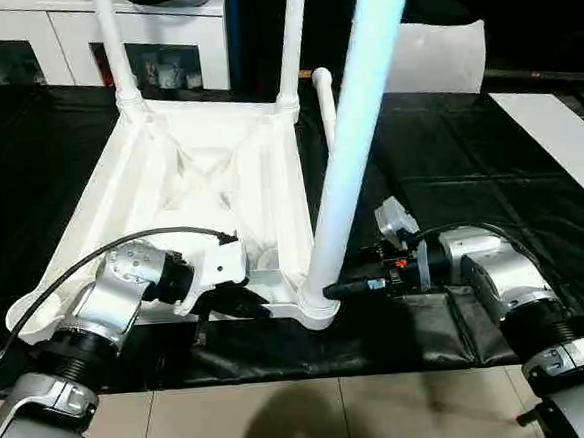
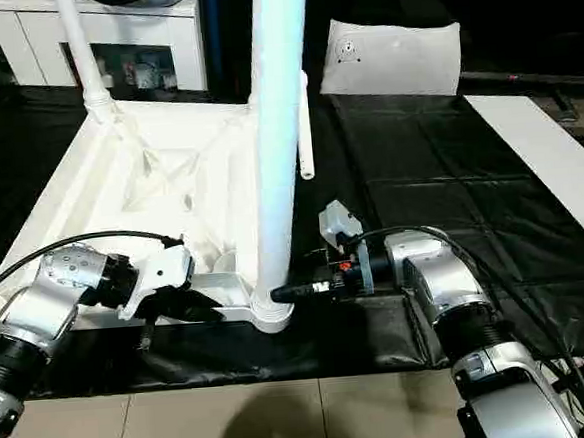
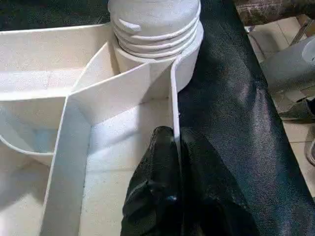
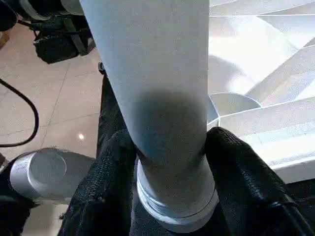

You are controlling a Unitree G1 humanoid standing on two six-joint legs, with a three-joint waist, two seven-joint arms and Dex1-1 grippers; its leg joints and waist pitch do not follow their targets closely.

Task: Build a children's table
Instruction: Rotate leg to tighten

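Note:
The white tabletop [image 1: 199, 175] lies upside down on a black mat, its ribbed underside facing up. Two white legs [image 1: 111, 41] [image 1: 292, 38] stand upright in its far corner sockets. A third leg [image 1: 352, 145] stands in the near right socket. My right gripper [image 1: 329, 292] holds this leg just above the socket, with a black finger [image 4: 113, 167] pressed on each side. My left gripper [image 1: 243, 303] is shut on the tabletop's thin near rim wall [image 3: 173, 98], close to the threaded foot of that leg. A loose leg [image 2: 305, 128] lies on the mat past the tabletop's right side.
A white cabinet [image 1: 79, 33] with dark compartments stands behind the mat. A white pillow-like slab [image 2: 391, 57] leans at the back right, and a long white board [image 1: 567, 140] runs along the right. The black mat [image 1: 449, 168] ends at a tiled floor [image 1: 286, 420] in front.

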